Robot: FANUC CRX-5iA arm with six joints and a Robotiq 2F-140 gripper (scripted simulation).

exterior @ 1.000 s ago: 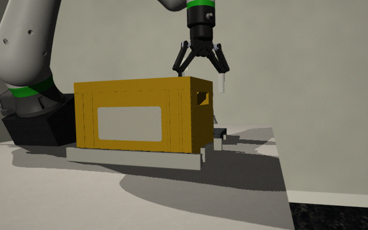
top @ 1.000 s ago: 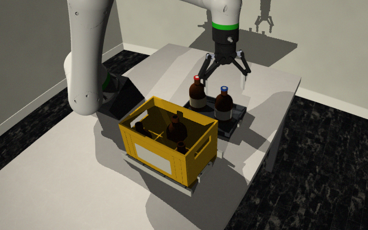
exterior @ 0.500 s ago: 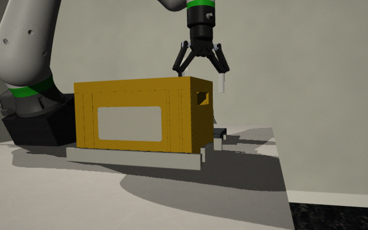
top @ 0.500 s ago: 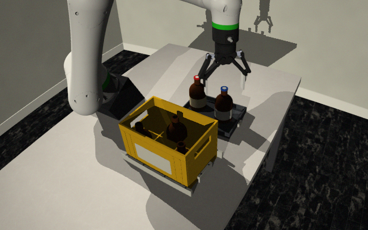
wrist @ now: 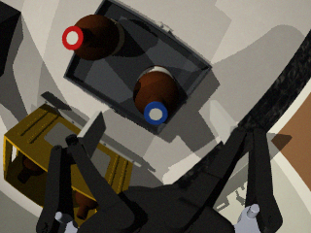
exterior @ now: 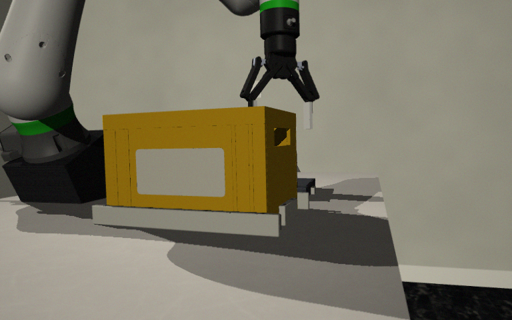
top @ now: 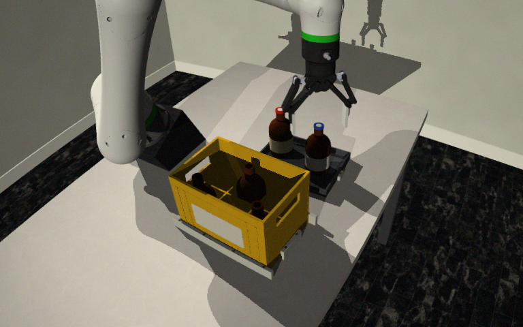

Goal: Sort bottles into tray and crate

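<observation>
Two brown capped bottles stand upright on the dark tray: one with a red cap at the left and one with a blue cap at the right. Both show from above in the wrist view, the red-capped bottle and the blue-capped bottle, on the tray. My gripper hangs wide open and empty above and behind the blue-capped bottle, clear of it; it also shows in the exterior view. Three open brown bottles stand in the yellow crate.
The crate rests on a grey base frame in front of the tray and hides the bottles in the exterior view. The table's right edge drops to a dark floor. The arm's base stands left of the crate.
</observation>
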